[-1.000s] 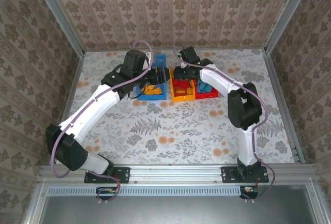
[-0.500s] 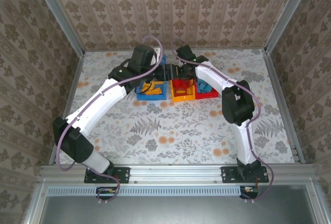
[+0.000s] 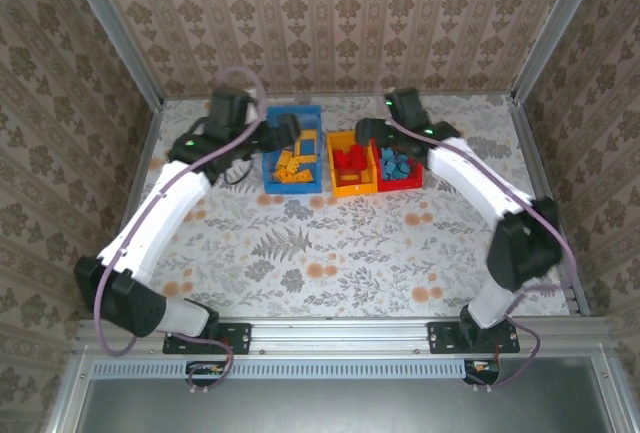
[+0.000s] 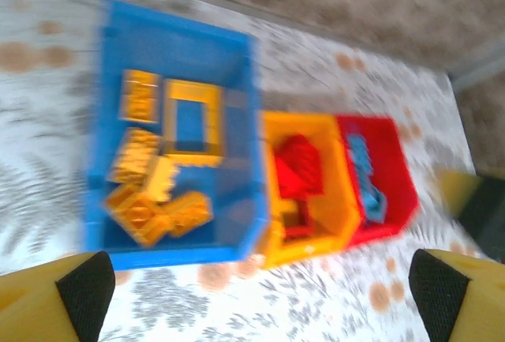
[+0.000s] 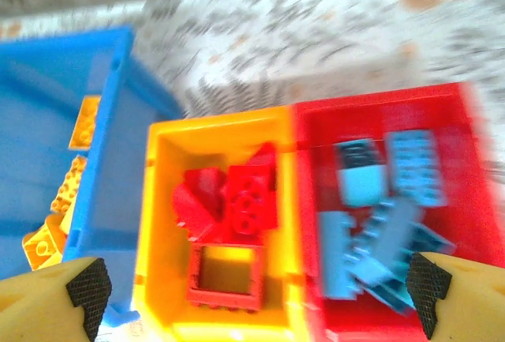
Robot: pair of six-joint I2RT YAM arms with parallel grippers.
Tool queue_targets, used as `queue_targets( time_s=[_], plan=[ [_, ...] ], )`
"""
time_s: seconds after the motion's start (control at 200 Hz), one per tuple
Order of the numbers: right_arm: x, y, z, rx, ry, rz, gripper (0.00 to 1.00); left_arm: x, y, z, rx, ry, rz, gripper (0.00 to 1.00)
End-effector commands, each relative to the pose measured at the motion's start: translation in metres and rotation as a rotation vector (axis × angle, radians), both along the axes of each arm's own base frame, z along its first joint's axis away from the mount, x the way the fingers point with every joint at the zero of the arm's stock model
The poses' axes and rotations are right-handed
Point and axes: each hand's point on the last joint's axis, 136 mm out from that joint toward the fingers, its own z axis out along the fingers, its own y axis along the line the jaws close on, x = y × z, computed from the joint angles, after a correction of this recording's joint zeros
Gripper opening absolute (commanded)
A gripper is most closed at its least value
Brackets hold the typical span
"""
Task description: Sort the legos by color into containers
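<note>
- Swinging outward, both arms have pulled back from the containers they crowded a second ago. The left arm (image 3: pixel 165 203) now bends toward the left wall and the right arm (image 3: pixel 475 178) toward the right.
- Three containers sit side by side at the far end of the table (image 3: pixel 330 243): blue bin (image 3: pixel 292 189), yellow bin (image 3: pixel 352 192), red bin (image 3: pixel 400 184).
- Legos lie grouped by colour but not in bins of their own colour: yellow bricks (image 4: pixel 150 192) in blue, red bricks (image 5: pixel 229 196) in yellow, blue bricks (image 5: pixel 379 223) in red. Every brick in sight is binned, so the sorting looks finished.
- Left gripper (image 4: pixel 260 283) and right gripper (image 5: pixel 258 283), narrower a second ago, now stand wide apart above the bins, holding and touching nothing.
</note>
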Motion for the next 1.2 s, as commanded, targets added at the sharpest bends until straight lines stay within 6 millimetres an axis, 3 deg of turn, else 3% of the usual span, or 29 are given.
queue_targets(
  time_s=[0.0,0.035,0.105,0.21,0.285,0.355,0.405,0.49,0.595,0.735,0.865,0.935,0.99,1.065,1.195],
  plan=[
    [-0.024,-0.053,0.016,-0.068,-0.122,-0.129,0.99,-0.009,0.058,-0.031,-0.049,0.126,0.175,1.00],
    [-0.041,-0.070,0.026,-0.116,-0.176,-0.176,1.00,-0.013,0.074,-0.035,-0.023,0.115,0.213,1.00],
    [-0.069,-0.108,0.023,-0.204,-0.234,-0.335,1.00,-0.022,0.105,-0.037,0.112,0.048,0.285,1.00],
    [-0.098,-0.136,-0.020,-0.245,-0.289,-0.331,1.00,-0.046,0.175,-0.051,0.441,0.031,0.584,1.00],
    [-0.120,-0.161,-0.044,-0.199,-0.287,-0.416,1.00,-0.050,0.192,-0.066,0.612,0.017,0.588,1.00],
    [-0.134,-0.179,-0.064,-0.246,-0.227,-0.466,1.00,-0.038,0.184,-0.087,0.732,-0.024,0.429,1.00],
    [-0.132,-0.177,-0.075,-0.285,-0.244,-0.420,1.00,-0.037,0.184,-0.105,0.812,-0.022,0.365,1.00],
    [-0.121,-0.169,-0.085,-0.280,-0.358,-0.365,1.00,-0.034,0.187,-0.134,0.900,0.012,0.296,1.00],
    [-0.104,-0.172,-0.106,-0.279,-0.274,-0.340,1.00,-0.021,0.180,-0.158,0.871,-0.044,0.257,1.00],
    [-0.065,-0.163,-0.099,-0.256,-0.363,-0.281,1.00,0.002,0.182,-0.178,0.785,-0.121,0.288,1.00],
    [-0.040,-0.160,-0.108,-0.284,-0.328,-0.200,1.00,0.034,0.175,-0.178,0.709,-0.257,0.277,1.00],
    [-0.042,-0.168,-0.119,-0.241,-0.334,-0.220,1.00,0.044,0.178,-0.186,0.745,-0.270,0.252,1.00],
    [-0.045,-0.162,-0.123,-0.232,-0.355,-0.185,1.00,0.049,0.177,-0.182,0.732,-0.319,0.229,1.00],
    [-0.051,-0.165,-0.125,-0.225,-0.424,-0.212,1.00,0.047,0.192,-0.190,0.678,-0.325,0.282,1.00],
    [-0.057,-0.171,-0.123,-0.231,-0.434,-0.251,1.00,0.033,0.190,-0.189,0.661,-0.403,0.302,1.00]
  ],
)
